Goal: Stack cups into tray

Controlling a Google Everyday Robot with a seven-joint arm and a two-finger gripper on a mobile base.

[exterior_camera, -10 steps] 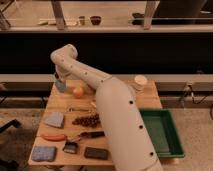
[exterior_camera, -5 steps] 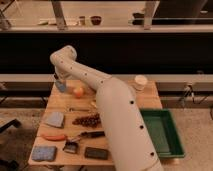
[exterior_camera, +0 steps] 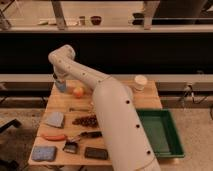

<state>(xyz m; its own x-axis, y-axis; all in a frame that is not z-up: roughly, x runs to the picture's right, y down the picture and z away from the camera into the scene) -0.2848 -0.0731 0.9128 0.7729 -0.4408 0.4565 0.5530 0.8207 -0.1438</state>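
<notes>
My gripper (exterior_camera: pixel 59 81) is at the far left back corner of the wooden table, at the end of the white arm (exterior_camera: pixel 107 107) that crosses the middle of the view. A pale blue cup (exterior_camera: pixel 61 87) sits right under it, partly hidden by it. A short pale cup (exterior_camera: pixel 140 82) stands at the back right of the table. The dark green tray (exterior_camera: pixel 161 134) lies at the front right, past the arm, with nothing visible in it.
An orange fruit (exterior_camera: pixel 78 92) lies beside the blue cup. On the left half lie a grey-blue cloth (exterior_camera: pixel 54 119), a dark cluster (exterior_camera: pixel 86 120), a red-orange long thing (exterior_camera: pixel 54 136), a blue sponge (exterior_camera: pixel 43 153), a small brush (exterior_camera: pixel 70 147) and a black flat thing (exterior_camera: pixel 96 153).
</notes>
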